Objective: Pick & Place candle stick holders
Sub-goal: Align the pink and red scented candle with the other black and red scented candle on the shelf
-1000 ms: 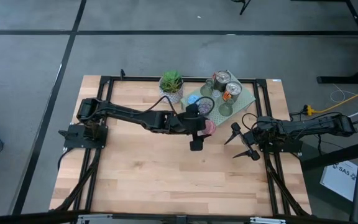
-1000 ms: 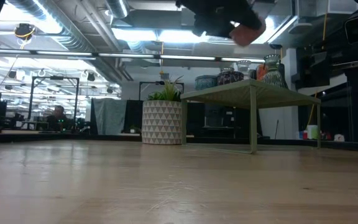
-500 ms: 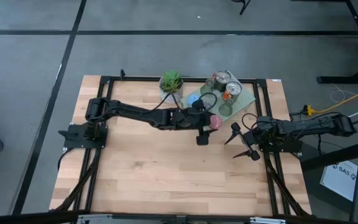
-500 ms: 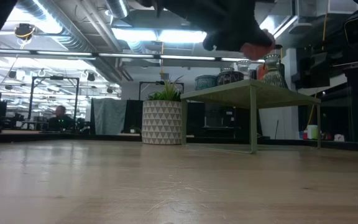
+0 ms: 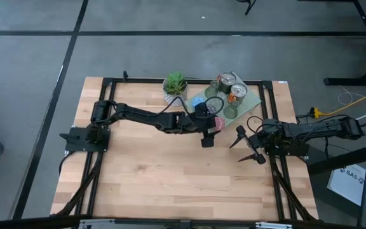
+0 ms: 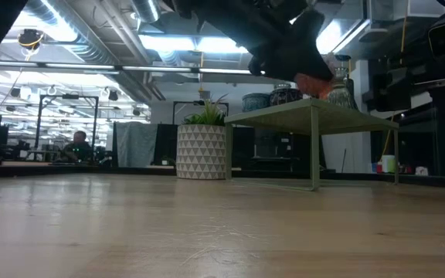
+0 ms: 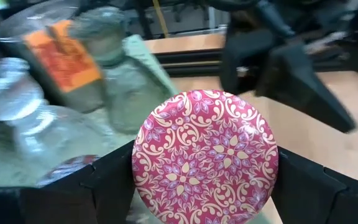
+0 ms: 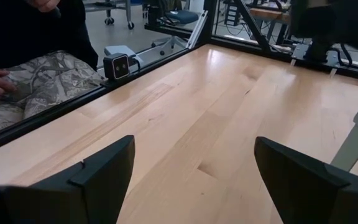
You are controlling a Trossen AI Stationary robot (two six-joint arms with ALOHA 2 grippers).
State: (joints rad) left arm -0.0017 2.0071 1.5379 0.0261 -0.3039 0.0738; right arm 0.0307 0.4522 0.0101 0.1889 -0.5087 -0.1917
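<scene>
Bright ceiling strip lights (image 6: pixel 184 42) glare in the low view. The left wrist view blurs the glass holders (image 7: pixel 48 81); overhead light is even, with soft shadows.

Round pink candle stick holder (image 7: pixel 205 157) showing a cream floral scroll pattern on magenta. Pale green perforated slab (image 5: pixel 254 100) carrying shiny silver-copper holders (image 5: pixel 232 86). White pot (image 6: pixel 202 151) wearing a grey triangle pattern under green leaves. Light wooden tabletop (image 5: pixel 157 172) showing pale grain.

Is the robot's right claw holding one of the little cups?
No, the right end effector stands open over bare wooden table with nothing between its fingers; the pink holder sits in the left end effector.
</scene>
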